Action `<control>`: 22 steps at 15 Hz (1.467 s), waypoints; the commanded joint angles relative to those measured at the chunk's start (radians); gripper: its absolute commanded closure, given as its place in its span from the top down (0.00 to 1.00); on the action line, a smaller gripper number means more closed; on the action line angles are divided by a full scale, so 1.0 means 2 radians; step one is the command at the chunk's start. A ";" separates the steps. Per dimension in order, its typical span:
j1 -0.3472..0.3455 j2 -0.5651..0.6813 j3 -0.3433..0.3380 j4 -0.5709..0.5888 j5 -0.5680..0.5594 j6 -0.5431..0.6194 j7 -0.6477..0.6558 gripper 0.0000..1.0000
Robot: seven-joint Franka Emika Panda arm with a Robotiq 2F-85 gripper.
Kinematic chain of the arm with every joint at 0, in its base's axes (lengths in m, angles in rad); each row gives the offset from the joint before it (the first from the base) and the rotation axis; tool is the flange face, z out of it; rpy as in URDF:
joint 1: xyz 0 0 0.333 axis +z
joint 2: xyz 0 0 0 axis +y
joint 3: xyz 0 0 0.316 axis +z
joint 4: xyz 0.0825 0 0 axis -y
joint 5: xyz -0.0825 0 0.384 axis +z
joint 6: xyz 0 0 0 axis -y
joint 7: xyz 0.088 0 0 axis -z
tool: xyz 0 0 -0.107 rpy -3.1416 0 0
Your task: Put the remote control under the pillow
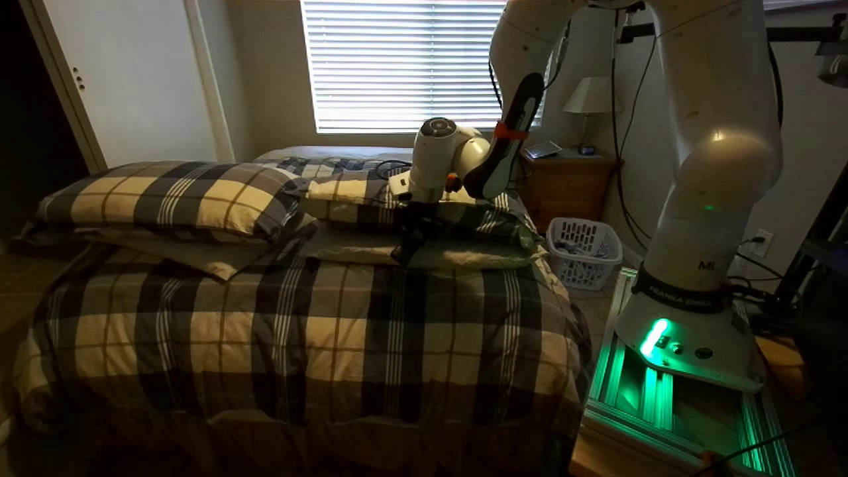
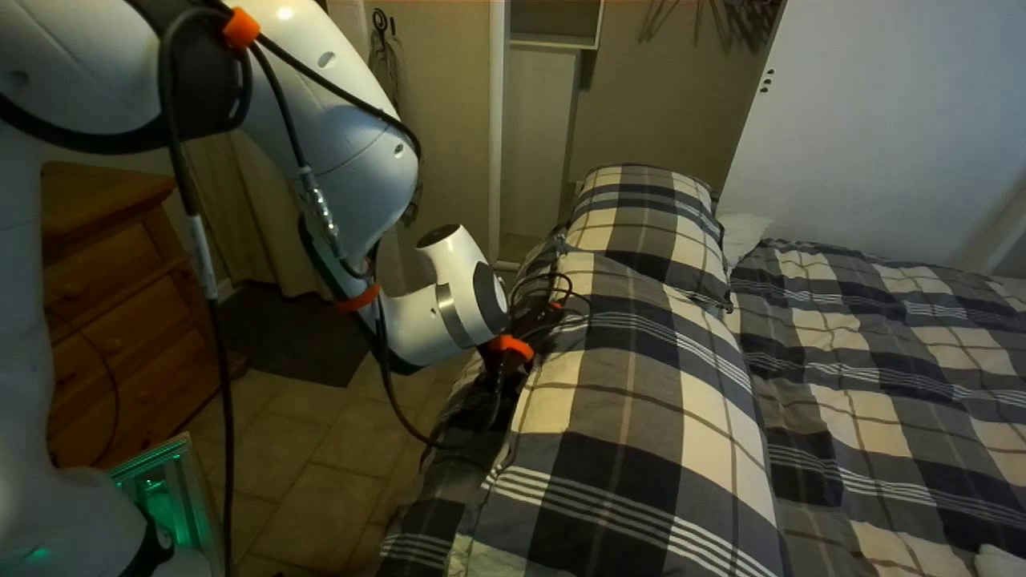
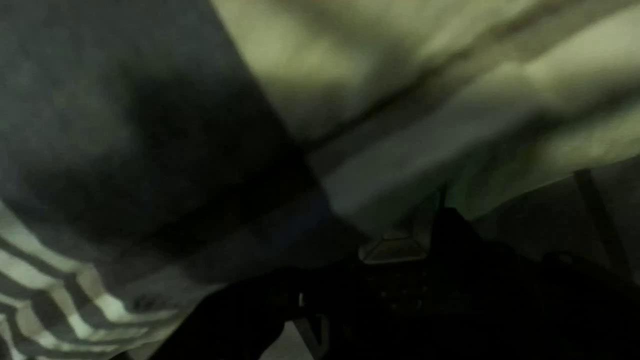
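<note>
The pillow (image 1: pixel 354 192), wide and plaid in cream and navy, lies on a plain cream layer on the bed; it also shows in an exterior view (image 2: pixel 641 425). My gripper (image 1: pixel 407 248) points down against the pillow's near side. In the other angle its fingers are down beside the pillow. In the wrist view, very dark, the gripper (image 3: pixel 395 250) appears shut on the remote control (image 3: pixel 395 248): a pale end and faint buttons show between the fingers. The left finger is barely visible. Plaid cloth (image 3: pixel 280 55), seemingly the pillow's side, fills the upper wrist view.
A puffier plaid pillow (image 1: pixel 179 195) lies beside the pillow. The plaid bedcover (image 1: pixel 371 331) spreads in front. A white laundry basket (image 1: pixel 583 255) and a wooden nightstand (image 1: pixel 570 189) stand beyond the bed's edge. A cable (image 2: pixel 401 409) hangs from the arm near the pillow.
</note>
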 commanded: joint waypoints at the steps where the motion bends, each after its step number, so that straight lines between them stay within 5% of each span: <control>1: -0.018 -0.005 -0.010 -0.001 0.017 0.036 0.044 0.28; 8: -0.009 0.019 -0.053 0.036 0.010 0.092 0.194 0.28; 15: -0.034 0.075 -0.040 0.054 0.055 0.133 0.264 0.28; 22: -0.014 0.082 -0.078 0.071 0.086 0.179 0.313 0.28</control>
